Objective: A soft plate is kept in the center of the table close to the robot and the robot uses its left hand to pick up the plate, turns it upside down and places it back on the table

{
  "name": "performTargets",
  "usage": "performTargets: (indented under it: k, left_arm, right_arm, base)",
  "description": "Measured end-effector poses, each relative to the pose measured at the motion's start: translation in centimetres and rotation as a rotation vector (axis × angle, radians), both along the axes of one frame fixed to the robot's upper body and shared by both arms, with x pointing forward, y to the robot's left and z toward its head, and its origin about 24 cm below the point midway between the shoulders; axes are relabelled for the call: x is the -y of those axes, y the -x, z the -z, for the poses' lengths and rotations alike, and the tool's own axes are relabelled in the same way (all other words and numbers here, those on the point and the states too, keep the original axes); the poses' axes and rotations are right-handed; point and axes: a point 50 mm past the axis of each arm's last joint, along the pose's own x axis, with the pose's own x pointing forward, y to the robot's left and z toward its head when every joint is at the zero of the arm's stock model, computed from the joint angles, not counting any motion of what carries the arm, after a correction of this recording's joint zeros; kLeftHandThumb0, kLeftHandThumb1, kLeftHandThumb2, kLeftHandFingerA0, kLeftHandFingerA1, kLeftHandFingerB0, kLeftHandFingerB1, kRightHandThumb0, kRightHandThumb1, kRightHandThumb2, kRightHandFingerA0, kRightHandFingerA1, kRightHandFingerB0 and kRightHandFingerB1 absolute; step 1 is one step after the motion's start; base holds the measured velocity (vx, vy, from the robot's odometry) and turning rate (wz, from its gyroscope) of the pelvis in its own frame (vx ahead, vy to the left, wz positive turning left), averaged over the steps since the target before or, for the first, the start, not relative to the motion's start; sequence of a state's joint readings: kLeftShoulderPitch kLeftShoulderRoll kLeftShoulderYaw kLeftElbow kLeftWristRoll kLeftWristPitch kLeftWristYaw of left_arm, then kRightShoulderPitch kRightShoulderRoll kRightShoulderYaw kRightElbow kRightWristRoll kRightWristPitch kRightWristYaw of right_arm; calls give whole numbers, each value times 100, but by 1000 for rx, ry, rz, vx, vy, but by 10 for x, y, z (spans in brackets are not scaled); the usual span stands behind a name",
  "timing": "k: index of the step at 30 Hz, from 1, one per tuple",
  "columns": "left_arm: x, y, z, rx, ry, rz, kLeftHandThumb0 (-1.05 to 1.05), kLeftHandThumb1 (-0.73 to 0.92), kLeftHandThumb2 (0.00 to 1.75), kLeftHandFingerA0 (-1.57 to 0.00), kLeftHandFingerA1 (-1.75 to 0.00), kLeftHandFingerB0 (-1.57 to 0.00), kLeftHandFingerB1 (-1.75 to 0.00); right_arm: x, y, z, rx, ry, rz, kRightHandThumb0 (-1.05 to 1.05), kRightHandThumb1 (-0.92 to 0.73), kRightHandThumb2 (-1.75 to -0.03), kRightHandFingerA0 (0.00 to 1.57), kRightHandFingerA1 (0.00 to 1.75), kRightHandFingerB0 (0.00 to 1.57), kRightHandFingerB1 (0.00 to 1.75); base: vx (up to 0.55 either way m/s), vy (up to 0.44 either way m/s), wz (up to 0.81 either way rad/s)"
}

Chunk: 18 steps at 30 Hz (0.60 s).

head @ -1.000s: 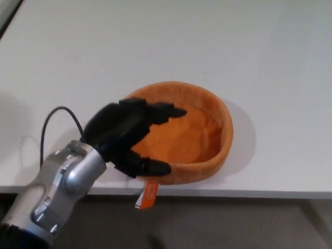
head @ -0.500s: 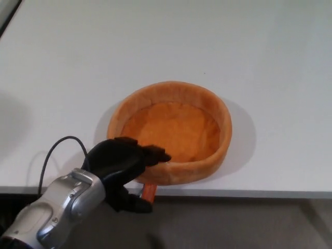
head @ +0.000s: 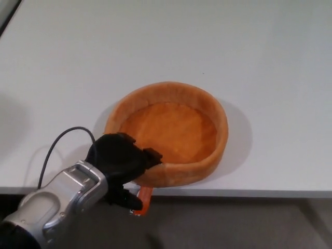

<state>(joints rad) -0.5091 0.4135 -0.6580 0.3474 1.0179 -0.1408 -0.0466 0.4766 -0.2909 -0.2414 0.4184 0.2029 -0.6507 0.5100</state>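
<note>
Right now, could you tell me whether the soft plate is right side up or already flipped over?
Right side up: the orange plate shows its hollow inside, rim raised, with the left hand at its near edge.

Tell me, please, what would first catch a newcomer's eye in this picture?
An orange soft plate with a raised rim sits open side up near the front edge of the white table. The robot's black left hand is closing around the plate's near-left rim, and a small orange tag hangs below the table edge.

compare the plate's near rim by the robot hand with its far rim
The near rim is between the left robot hand's fingers and thumb and lies right at the table edge, with an orange tag below it. The far rim is untouched and lies well onto the table. Both are soft orange fabric.
</note>
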Motion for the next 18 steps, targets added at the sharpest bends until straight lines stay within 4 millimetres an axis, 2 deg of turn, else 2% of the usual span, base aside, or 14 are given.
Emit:
performTargets:
  k: [1, 2, 3, 5, 6, 8, 9, 10, 11, 13, 14, 18]
  left_arm:
    - [0, 0, 0, 12, -8, 0, -40, 48, 58, -95, -172, -84, -148]
    - [0, -1, 0, 32, -23, -1, -39, 49, 91, -122, -139, -99, -125]
    - [1, -1, 0, 45, -33, 0, -31, 80, 69, -89, -175, -77, -153]
    - [0, -1, 0, 77, -51, -5, -33, 83, 71, -88, -175, -76, -151]
    - [0, -1, 1, 84, -54, -13, -30, 44, 86, -121, -138, -95, -119]
    - [-1, -2, 1, 94, -59, -26, -27, 43, 84, -120, -137, -92, -117]
    - [-1, -2, 1, 98, -63, -26, -19, 59, 57, -87, -171, -79, -122]
    - [-1, -2, 1, 107, -69, -26, -19, 59, 57, -87, -171, -79, -122]
    - [-1, -2, 1, 110, -71, -25, -16, 55, 57, -90, -167, -86, -105]
    - [-2, -2, 1, 115, -68, -25, -17, 55, 57, -90, -167, -88, -100]
    - [-2, -2, 1, 117, -66, -26, -16, 58, 57, -88, -170, -79, -121]
    - [-2, -2, 1, 122, -63, -27, -14, 57, 56, -88, -173, -77, -124]
  right_arm:
    - [0, 0, 0, 0, 0, 0, -63, -85, -66, 44, 46, 30, 33]
    - [0, 0, 0, 0, 0, 0, -63, -86, -66, 44, 46, 28, 32]
    - [0, 0, 0, 0, 0, 0, -63, -86, -66, 44, 46, 28, 32]
    - [0, -1, 0, 2, 1, -1, -64, -86, -66, 44, 46, 28, 32]
    - [0, -1, 0, 2, 1, -1, -65, -86, -66, 44, 45, 29, 32]
    - [0, -1, 0, 3, 1, -1, -65, -85, -66, 45, 45, 29, 32]
    - [0, -1, 0, 3, 1, -1, -63, -86, -66, 44, 46, 29, 32]
    - [0, -2, 0, 2, 0, -1, -63, -86, -66, 44, 46, 29, 32]
    - [0, -2, 0, 3, 0, 0, -63, -86, -66, 44, 46, 29, 32]
    - [0, -2, 0, 3, 0, -1, -62, -86, -66, 44, 46, 29, 32]
    - [0, -2, 0, 3, 0, -1, -64, -86, -66, 44, 45, 29, 32]
    - [0, -3, -1, 6, 0, -1, -64, -86, -66, 43, 45, 28, 32]
  base:
    - [0, 0, 0]
    - [0, 0, 0]
    - [0, 0, 0]
    - [0, 0, 0]
    - [0, 0, 0]
    - [0, 0, 0]
    - [0, 0, 0]
    - [0, 0, 0]
    - [0, 0, 0]
    - [0, 0, 0]
    - [0, 0, 0]
    - [0, 0, 0]
